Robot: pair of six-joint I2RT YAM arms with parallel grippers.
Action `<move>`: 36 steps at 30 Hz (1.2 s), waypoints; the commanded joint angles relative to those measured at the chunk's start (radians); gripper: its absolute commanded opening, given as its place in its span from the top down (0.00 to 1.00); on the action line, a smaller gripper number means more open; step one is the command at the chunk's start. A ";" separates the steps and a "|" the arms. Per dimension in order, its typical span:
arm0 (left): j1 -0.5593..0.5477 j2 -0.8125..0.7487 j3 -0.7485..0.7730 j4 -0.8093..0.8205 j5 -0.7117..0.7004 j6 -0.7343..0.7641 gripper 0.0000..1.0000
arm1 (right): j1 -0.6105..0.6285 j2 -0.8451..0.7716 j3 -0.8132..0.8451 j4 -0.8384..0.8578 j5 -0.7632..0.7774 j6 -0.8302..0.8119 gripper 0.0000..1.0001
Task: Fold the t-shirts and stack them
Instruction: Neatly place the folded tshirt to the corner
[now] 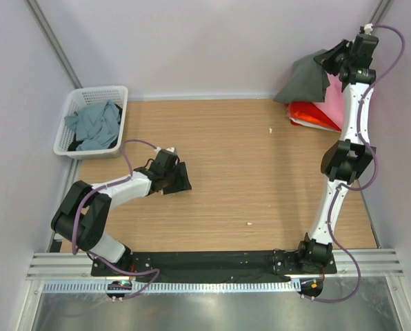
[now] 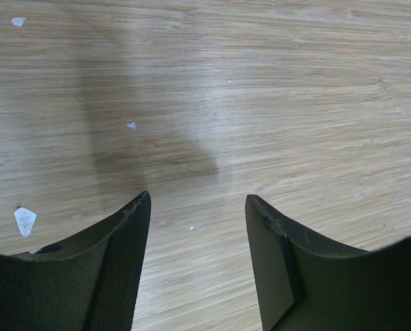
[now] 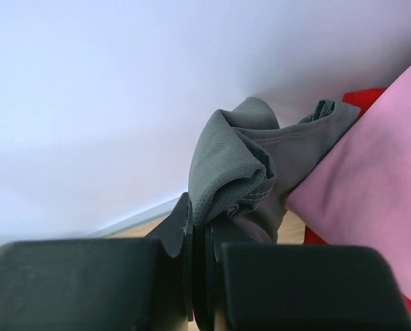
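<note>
At the table's far right corner my right gripper (image 1: 327,61) is shut on a fold of the dark charcoal-grey t-shirt (image 1: 303,78), which hangs bunched from its jaws (image 3: 233,165). Under and beside it lie a pink t-shirt (image 1: 335,103) (image 3: 371,193) and a red-orange one (image 1: 310,114). A dusty teal-grey t-shirt (image 1: 94,124) lies crumpled in the basket at the far left. My left gripper (image 1: 183,178) (image 2: 197,203) hovers low over bare wood at the left of the table, open, with nothing between its fingers.
The white lattice basket (image 1: 62,141) stands at the far left corner against the wall. Small white specks (image 1: 249,223) lie on the wooden table (image 1: 247,172). Walls close in on three sides.
</note>
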 commanded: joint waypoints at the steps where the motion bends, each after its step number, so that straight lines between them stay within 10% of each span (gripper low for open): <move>1: -0.010 -0.010 0.031 0.030 -0.031 0.011 0.42 | -0.014 -0.087 0.061 0.122 -0.040 0.068 0.99; 36: -0.011 0.002 0.041 0.019 -0.020 0.018 0.45 | -0.226 0.044 -0.047 0.106 0.000 -0.001 0.98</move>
